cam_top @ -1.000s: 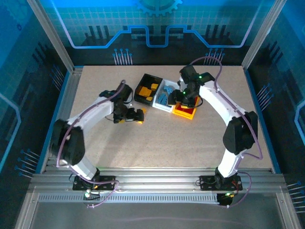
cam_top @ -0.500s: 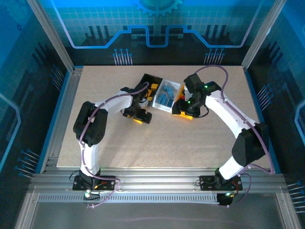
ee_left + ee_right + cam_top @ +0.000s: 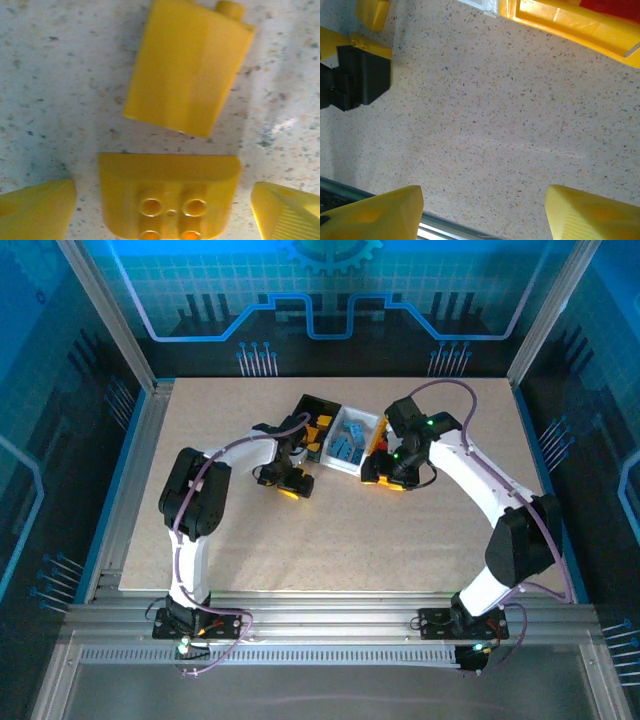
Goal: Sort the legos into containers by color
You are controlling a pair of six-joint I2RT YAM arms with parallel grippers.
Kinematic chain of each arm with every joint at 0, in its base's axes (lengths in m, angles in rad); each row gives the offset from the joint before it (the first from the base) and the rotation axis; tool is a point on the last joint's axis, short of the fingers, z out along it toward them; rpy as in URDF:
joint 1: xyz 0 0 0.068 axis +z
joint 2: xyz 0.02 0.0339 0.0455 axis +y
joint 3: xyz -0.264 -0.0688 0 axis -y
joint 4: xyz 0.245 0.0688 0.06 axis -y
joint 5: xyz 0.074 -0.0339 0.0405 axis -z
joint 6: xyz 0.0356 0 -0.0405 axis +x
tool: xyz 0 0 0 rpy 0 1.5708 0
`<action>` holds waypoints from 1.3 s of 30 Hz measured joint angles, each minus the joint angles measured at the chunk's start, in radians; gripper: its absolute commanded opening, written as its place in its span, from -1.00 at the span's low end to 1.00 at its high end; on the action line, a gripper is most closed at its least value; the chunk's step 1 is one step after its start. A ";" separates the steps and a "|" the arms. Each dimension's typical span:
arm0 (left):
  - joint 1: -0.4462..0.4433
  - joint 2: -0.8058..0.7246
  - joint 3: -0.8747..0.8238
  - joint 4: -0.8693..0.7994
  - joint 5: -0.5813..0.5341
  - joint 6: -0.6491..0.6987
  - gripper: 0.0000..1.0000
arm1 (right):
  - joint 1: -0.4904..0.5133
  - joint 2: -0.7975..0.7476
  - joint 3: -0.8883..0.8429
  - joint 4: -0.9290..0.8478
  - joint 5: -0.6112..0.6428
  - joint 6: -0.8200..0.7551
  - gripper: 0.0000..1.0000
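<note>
Two yellow legos lie on the table under my left gripper (image 3: pixel 164 210). The studded one (image 3: pixel 170 192) sits between the open fingers, with a narrow gap on each side. The other (image 3: pixel 187 67) lies just beyond it. From above, the left gripper (image 3: pixel 291 483) is just in front of the black container (image 3: pixel 303 410), which holds yellow legos. The white container (image 3: pixel 352 420) holds blue legos (image 3: pixel 347 445). My right gripper (image 3: pixel 482 215) is open with only bare table between its fingers. It hovers at the near edge of the yellow container (image 3: pixel 570 22), which has red (image 3: pixel 615 7) inside.
The three bins stand in a row at the table's far middle. The right arm (image 3: pixel 470 465) arcs over the yellow bin's right side. The right wrist view shows the left gripper's black body (image 3: pixel 360 75) off to the left. Open speckled tabletop (image 3: pixel 340 540) spreads in front.
The left gripper has moved right, up to the yellow legos before the black bin, and its jaws have narrowed a little. The right gripper has come off the yellow bin toward the near side.
</note>
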State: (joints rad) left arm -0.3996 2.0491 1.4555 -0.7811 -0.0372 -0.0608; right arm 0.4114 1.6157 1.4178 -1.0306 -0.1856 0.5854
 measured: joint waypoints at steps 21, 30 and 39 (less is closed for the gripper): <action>0.018 -0.048 -0.073 0.066 0.000 -0.015 0.28 | 0.000 0.034 0.019 0.012 -0.006 0.018 0.28; 0.027 -0.142 -0.110 0.013 0.081 -0.107 0.29 | 0.000 0.035 0.019 0.020 -0.006 0.018 0.28; 0.119 -0.177 0.116 -0.030 0.208 -0.266 0.29 | 0.000 0.037 -0.013 0.055 -0.007 0.025 0.28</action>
State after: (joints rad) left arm -0.2802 1.8717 1.5711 -0.8112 0.1703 -0.3271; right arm 0.4118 1.6531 1.4044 -0.9756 -0.1928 0.6102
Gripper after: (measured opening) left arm 0.648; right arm 0.641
